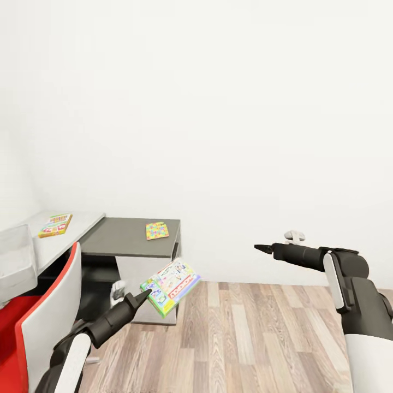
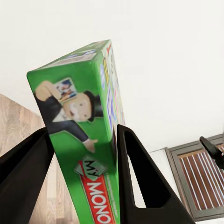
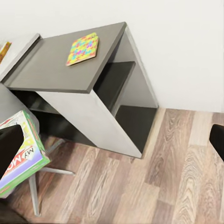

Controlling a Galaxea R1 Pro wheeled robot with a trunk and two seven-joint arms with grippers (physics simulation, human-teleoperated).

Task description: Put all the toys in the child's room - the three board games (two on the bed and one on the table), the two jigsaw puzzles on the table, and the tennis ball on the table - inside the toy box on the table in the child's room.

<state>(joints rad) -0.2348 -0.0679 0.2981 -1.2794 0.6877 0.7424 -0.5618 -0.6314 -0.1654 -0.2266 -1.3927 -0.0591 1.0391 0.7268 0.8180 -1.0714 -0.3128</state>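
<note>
While the left claw [image 1: 143, 295] is clamped on a board game [image 1: 170, 287] by its green edge, the box hangs tilted in the air over the wood floor, in front of the dark end of the bench [image 1: 128, 237] and below its top. In the left wrist view the two black fingers [image 2: 140, 177] press on either face of the box [image 2: 86, 135], gripping only its lower part, so most of the box stands out beyond them.

The right claw [image 1: 263, 248] is held out over the floor near the wall with nothing in it; whether its fingers are apart or together I cannot tell.

On the bench, a jigsaw puzzle [image 1: 157, 230] lies flat on the dark top, and a second board game [image 1: 55, 225] lies on the pale top further left. The toy box [image 1: 13, 256] shows at the far left edge of the head view, clear and grey, beside a red and white chair [image 1: 49, 305].

The step in hand appears to be carrying the held game to the toy box. To do it well, I would lift the box above the bench's edge before swinging left, keep it clear of the chair back, and avoid quick turns, since a shallow edge grip may let it pivot. It should be let go only once it is low over the bin's opening.
</note>
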